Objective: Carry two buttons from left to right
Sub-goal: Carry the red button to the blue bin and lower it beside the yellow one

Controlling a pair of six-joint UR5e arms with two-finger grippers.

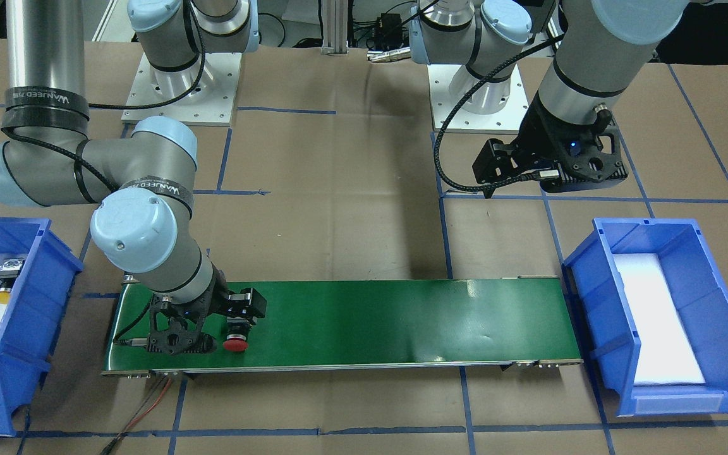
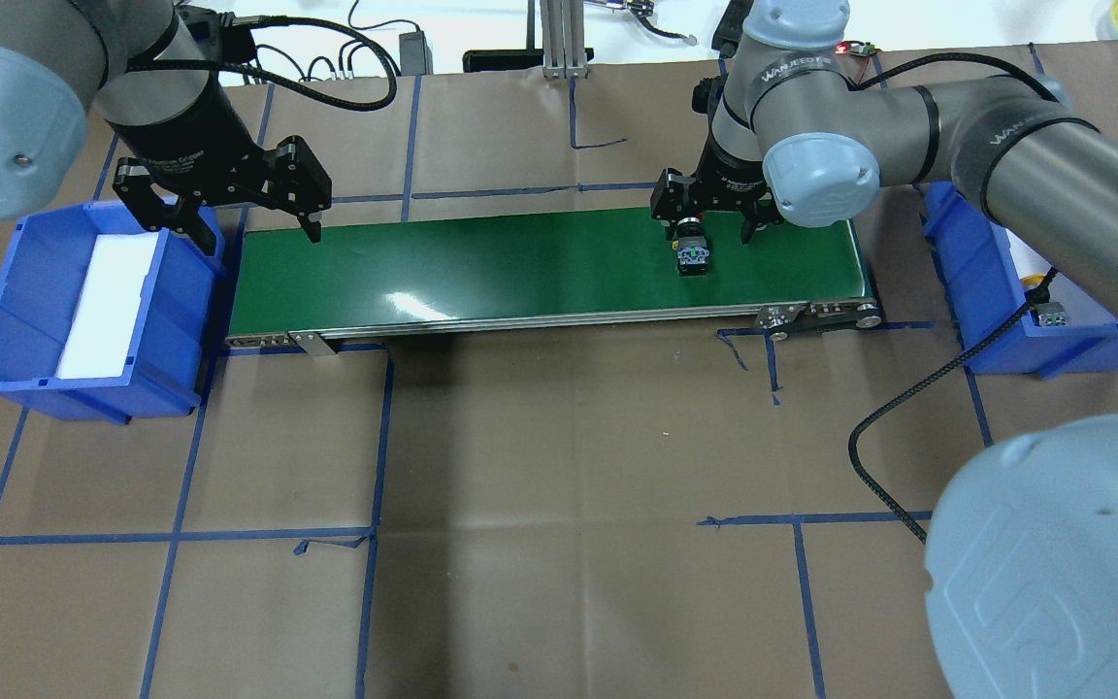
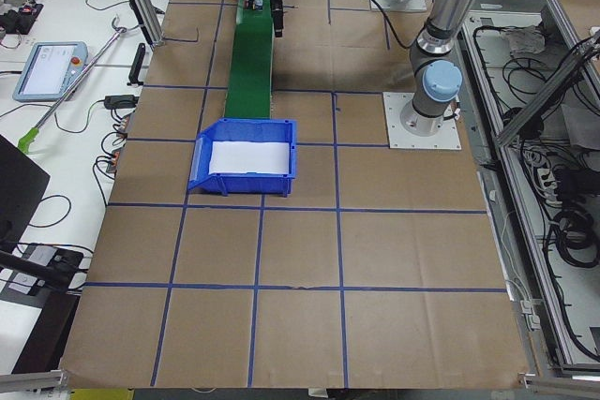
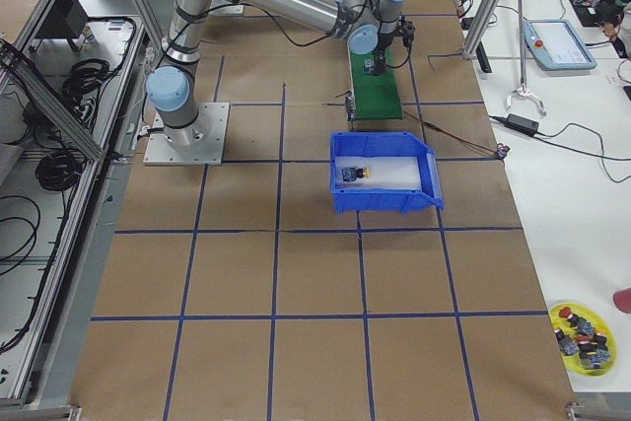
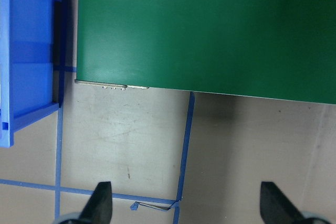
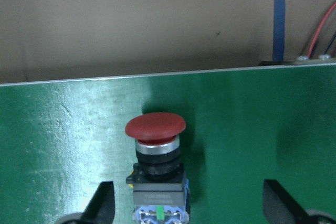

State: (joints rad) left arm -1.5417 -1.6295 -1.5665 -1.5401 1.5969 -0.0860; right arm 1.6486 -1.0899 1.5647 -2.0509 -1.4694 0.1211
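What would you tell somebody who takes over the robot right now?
Left gripper: open, holding nothing, hovering by the left end of the green belt.
Right gripper: open, fingers either side of the red button without touching it. The button lies on its side near the belt's right end.
Yellow button: already in the right bin.
Done: one button delivered.
Left: grasp the red one and put it in the right bin.
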